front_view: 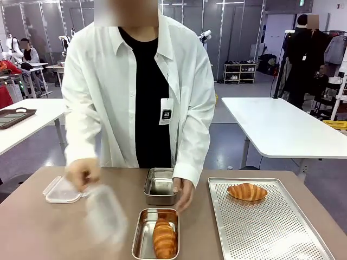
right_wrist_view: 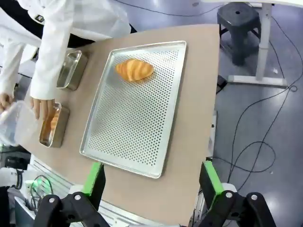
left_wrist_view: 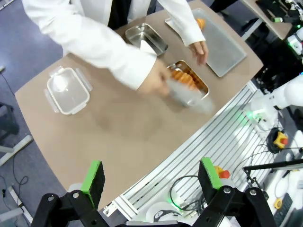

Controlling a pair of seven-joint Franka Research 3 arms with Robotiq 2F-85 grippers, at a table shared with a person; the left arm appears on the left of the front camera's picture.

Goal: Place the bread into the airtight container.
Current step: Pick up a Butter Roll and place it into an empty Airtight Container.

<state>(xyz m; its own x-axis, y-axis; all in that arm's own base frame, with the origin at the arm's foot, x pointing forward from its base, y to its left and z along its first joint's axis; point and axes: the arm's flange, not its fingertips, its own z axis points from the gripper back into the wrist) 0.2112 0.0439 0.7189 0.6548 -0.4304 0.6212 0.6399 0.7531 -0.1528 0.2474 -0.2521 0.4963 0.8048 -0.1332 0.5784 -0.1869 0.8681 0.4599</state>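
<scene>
A croissant (front_view: 164, 237) lies in the near steel container (front_view: 139, 238), also seen in the left wrist view (left_wrist_view: 204, 90) and the right wrist view (right_wrist_view: 60, 135). A second croissant (front_view: 247, 192) (right_wrist_view: 135, 70) rests on the perforated tray (front_view: 271, 233). The person's one hand swings a clear lid (front_view: 105, 216) (left_wrist_view: 187, 94), blurred, toward that container; the other hand (front_view: 184, 194) rests at its far edge. High above the near table edge, my left gripper (left_wrist_view: 151, 175) is open and holds nothing. My right gripper (right_wrist_view: 151, 177) is open above the tray's near side.
An empty steel container (front_view: 147, 189) stands behind the filled one. Another clear lid (front_view: 62, 190) (left_wrist_view: 68, 90) lies at the table's far left. The person's arms reach over the middle of the table.
</scene>
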